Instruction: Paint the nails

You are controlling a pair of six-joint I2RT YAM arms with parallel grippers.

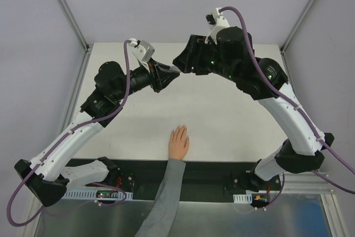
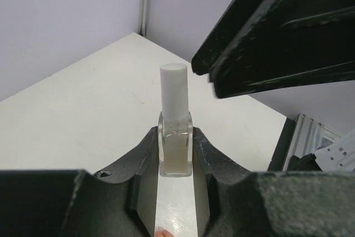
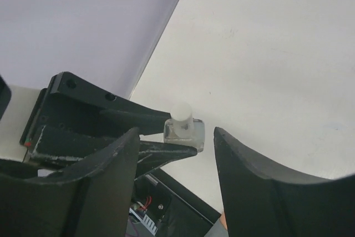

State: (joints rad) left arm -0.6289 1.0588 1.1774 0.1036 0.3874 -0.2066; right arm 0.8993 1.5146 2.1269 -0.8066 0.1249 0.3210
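Note:
A pale pinkish-beige hand (image 1: 178,141) lies flat near the table's front edge, wrist in a grey sleeve (image 1: 166,192). Its nails (image 1: 179,129) are too small to make out. My left gripper (image 1: 171,72) (image 2: 175,140) is shut on a small clear bottle (image 2: 175,148) with a white cap (image 2: 173,90), held upright above the table's middle back. My right gripper (image 1: 178,62) (image 3: 176,132) is open, its fingers (image 2: 266,43) just above and beside the cap, apart from it. The bottle also shows in the right wrist view (image 3: 184,130), between the right jaws' tips.
The white table (image 1: 222,109) is bounded by grey walls and metal frame posts (image 1: 66,9). A black rail (image 1: 211,173) with both arm bases runs along the near edge, where the sleeved arm crosses it.

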